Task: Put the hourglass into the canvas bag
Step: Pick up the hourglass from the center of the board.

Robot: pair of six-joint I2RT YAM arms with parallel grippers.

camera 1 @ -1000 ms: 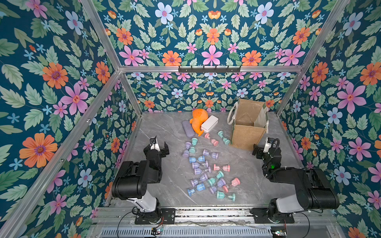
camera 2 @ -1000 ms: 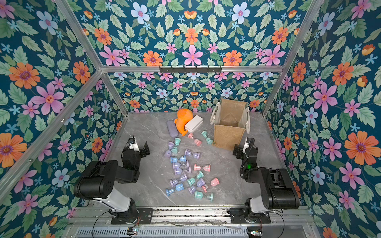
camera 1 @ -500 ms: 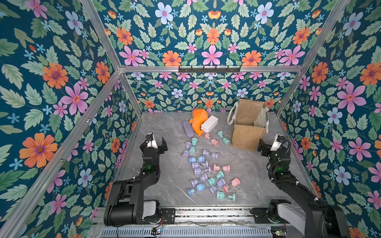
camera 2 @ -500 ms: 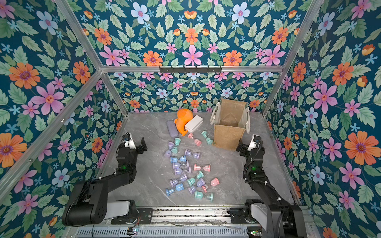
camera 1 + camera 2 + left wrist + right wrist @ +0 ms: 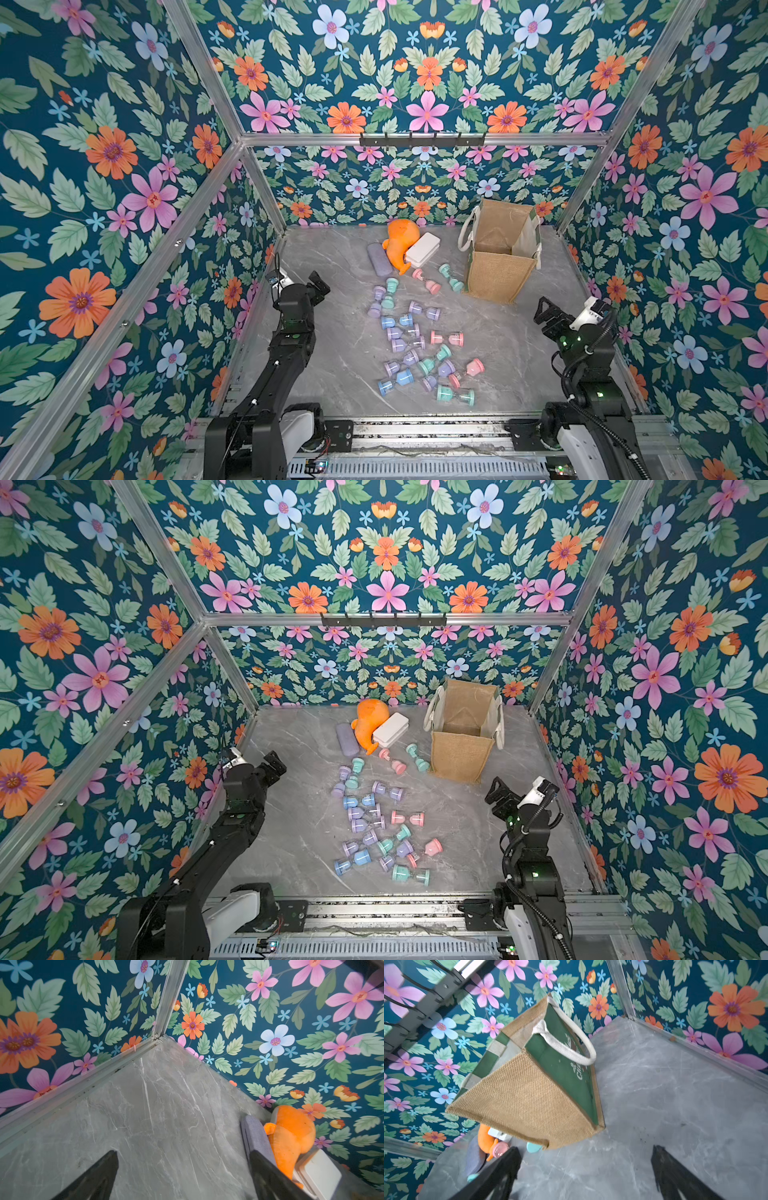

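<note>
Lying on their sides down the middle of the table (image 5: 340,340), the hourglasses (image 5: 446,338) form a loose scatter of small pastel pieces in pink, teal, blue and lilac, each with two flared caps joined by a clear narrow waist. None is held, and none shows through the bag's open mouth. Your canvas bag (image 5: 496,272) stands upright at the far right of the table, mouth up. Its front is coarse tan jute, and the right wrist view shows a green panel and a cream loop handle. A teal hourglass (image 5: 451,277) lies just beside the bag's foot on its left, with a pink hourglass (image 5: 426,280) near it. Your right gripper (image 5: 585,1148) hangs empty with its jaws wide apart, facing the bag's near corner, and the scatter lies to its left. Your left gripper (image 5: 182,1152) is likewise spread and empty over bare table at the left edge, with the scatter to its right. In my judgement the right arm is the nearer to the bag and better placed for the carry. Several pieces lie with their long axis across the table, so you should close across the waist. The caps look hard and smooth and may roll. Beyond the scatter, at the far wall, sit an orange plush toy (image 5: 401,245), a white box (image 5: 423,249) and a grey-lilac fabric case (image 5: 379,259).
</note>
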